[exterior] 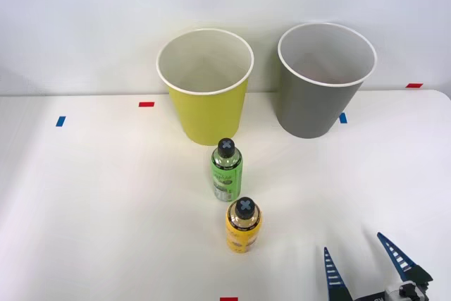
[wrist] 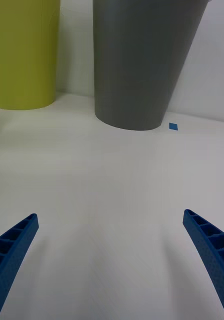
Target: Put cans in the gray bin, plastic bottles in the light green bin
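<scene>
Right claw point(exterior: 363, 249) released, fingers spread wide, gripping nothing, low over the worktop point(exterior: 99, 195) near its front edge, toward the right corner. Light green bin point(exterior: 205, 86) and gray bin point(exterior: 326, 80) both upright at the back edge, side by side with a gap between them, gray one on the right; visible parts of the white interiors look bare. Two plastic bottles stand upright mid-worktop in a line running front to back: green-label bottle point(exterior: 226, 170) just in front of the light green bin, apart from it, yellow-orange bottle point(exterior: 243, 225) just in front of that and slightly right, close to it, contact unclear. Both have black caps. Claw sits well right of the yellow-orange bottle with bare surface between. Wrist view: gray bin point(wrist: 142, 60) ahead between the fingers, light green bin point(wrist: 24, 52) off to one side, open worktop up to both. Blue tape mark point(wrist: 174, 126) just beside the gray bin's base. Red and blue tape marks along the back edge; red mark point(exterior: 228, 299) at the front edge.
</scene>
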